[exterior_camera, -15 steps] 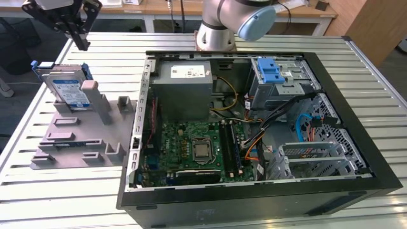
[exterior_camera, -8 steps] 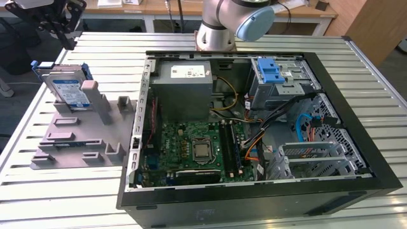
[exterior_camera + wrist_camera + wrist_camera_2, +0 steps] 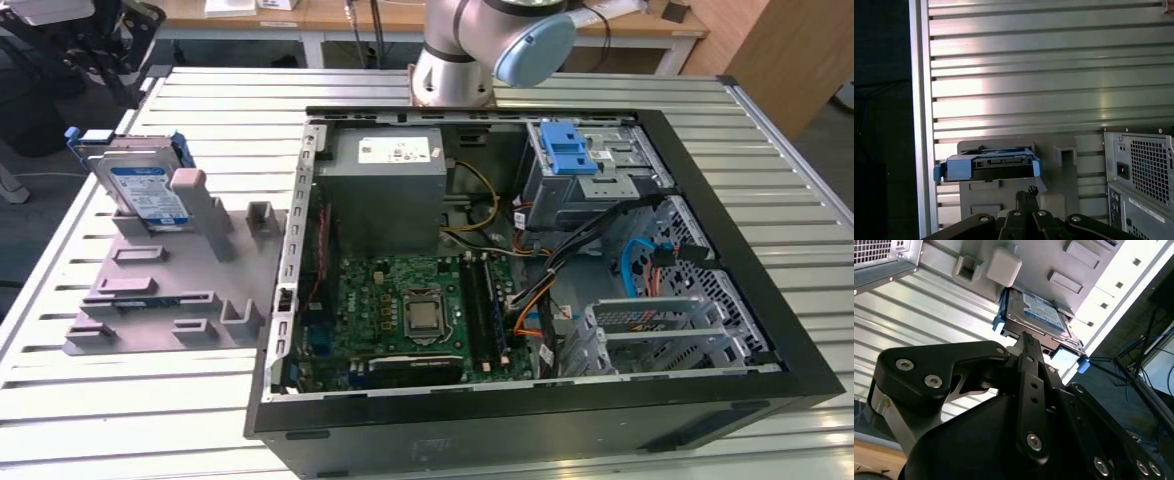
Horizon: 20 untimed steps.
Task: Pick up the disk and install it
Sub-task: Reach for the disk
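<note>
Aims at the disk (image 3: 1036, 312) with gripper (image 3: 1025, 338) pressed together, empty; sees it propped on edge in the grey holder (image 3: 147, 300), outside the computer case (image 3: 534, 425). Risks striking its edge and tipping it if lowered unspread

On the table (image 3: 134, 420), at the exterior view's left, a fixture (image 3: 147, 300) with the disk (image 3: 144, 190) propped, apparently on edge, at its far end; just right of it, the open case (image 3: 534, 425).
</note>
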Each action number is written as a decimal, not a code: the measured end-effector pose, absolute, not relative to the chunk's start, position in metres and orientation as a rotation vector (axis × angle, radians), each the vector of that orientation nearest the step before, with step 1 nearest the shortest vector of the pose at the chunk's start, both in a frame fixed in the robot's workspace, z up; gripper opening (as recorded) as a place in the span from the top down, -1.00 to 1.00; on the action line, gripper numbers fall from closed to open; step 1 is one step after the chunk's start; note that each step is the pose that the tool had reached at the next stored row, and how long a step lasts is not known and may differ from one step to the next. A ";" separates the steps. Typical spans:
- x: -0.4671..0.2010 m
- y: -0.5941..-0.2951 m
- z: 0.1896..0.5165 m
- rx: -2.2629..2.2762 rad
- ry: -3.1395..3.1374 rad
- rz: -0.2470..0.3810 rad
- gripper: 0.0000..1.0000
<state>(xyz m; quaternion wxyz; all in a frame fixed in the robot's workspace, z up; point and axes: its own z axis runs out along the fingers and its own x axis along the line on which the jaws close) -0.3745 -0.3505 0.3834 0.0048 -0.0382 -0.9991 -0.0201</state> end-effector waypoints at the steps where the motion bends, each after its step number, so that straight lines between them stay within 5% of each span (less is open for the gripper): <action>1: -0.377 -0.351 0.383 -0.120 -3.128 -0.063 0.79; 20: -0.417 -0.350 0.380 -0.120 -3.128 -0.063 0.79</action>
